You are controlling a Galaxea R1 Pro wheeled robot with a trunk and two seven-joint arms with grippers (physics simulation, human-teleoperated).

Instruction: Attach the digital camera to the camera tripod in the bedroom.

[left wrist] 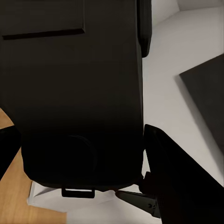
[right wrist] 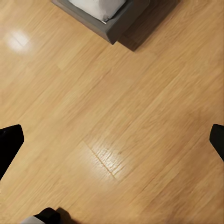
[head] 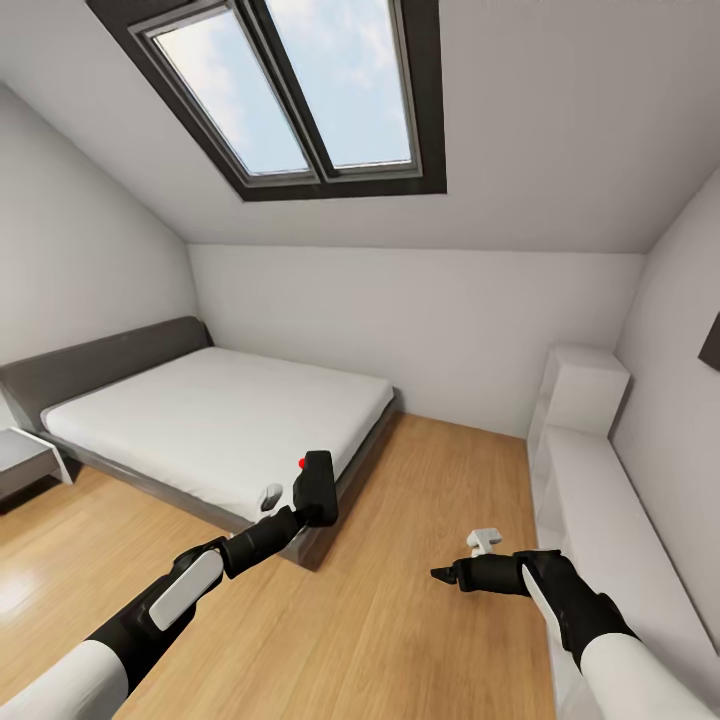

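Left jaws clamped on black digital camera (head: 317, 487), red-buttoned; right jaws apart.

Attic bedroom: grey-framed bed (head: 215, 425), skylight (head: 290, 90), light wood floor (head: 420, 600).

The left arm reaches toward 2 o'clock, forearm angled up, its left gripper (head: 305, 505) clamped on the digital camera (head: 317, 487), which it holds upright with the red button at top. The right arm extends from 5 o'clock, wrist bent inward toward 9 o'clock; the right gripper (head: 445, 575) has its fingertips (right wrist: 10, 140) spread wide, holding nothing.
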